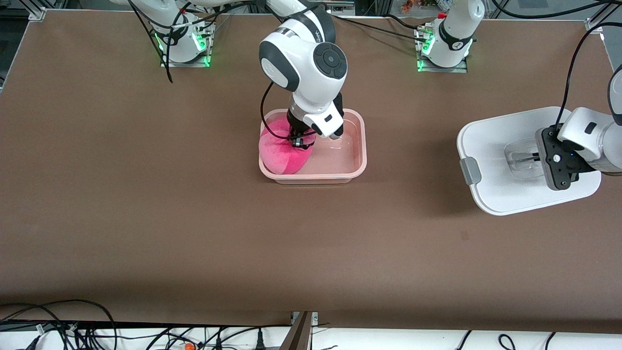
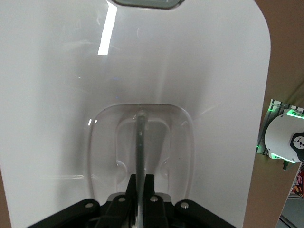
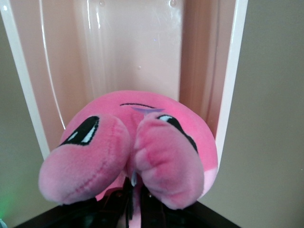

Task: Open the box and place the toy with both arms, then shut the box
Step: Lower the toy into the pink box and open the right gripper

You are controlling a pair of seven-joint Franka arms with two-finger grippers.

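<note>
Fingertips of my right gripper (image 1: 300, 142) are mostly buried in the pink plush toy (image 1: 282, 150), so the front view shows only a black tip against fabric; my right wrist view shows the fingers clenched on a pinch of plush between two bulging folds. That same view gives the toy's face (image 3: 137, 114), dark oval eyes and a thin mouth line, which the front camera does not show. The toy is held up over the pale pink tub (image 1: 357, 160), at the end toward the right arm, above the rim there; the tub floor is bare and glossy. My right arm's wrist covers part of the tub's rim farthest from the front camera. The white lid (image 1: 491, 146) is held up well apart, toward the left arm's end of the table, with one grey side clip (image 1: 470, 171) visible; its second clip is not visible. My left gripper (image 1: 533, 156) is closed on the clear handle (image 2: 140, 142) in the lid's recessed centre; the left wrist view shows the thin bar running between the fingers, and the frame edge cuts off my left arm.
</note>
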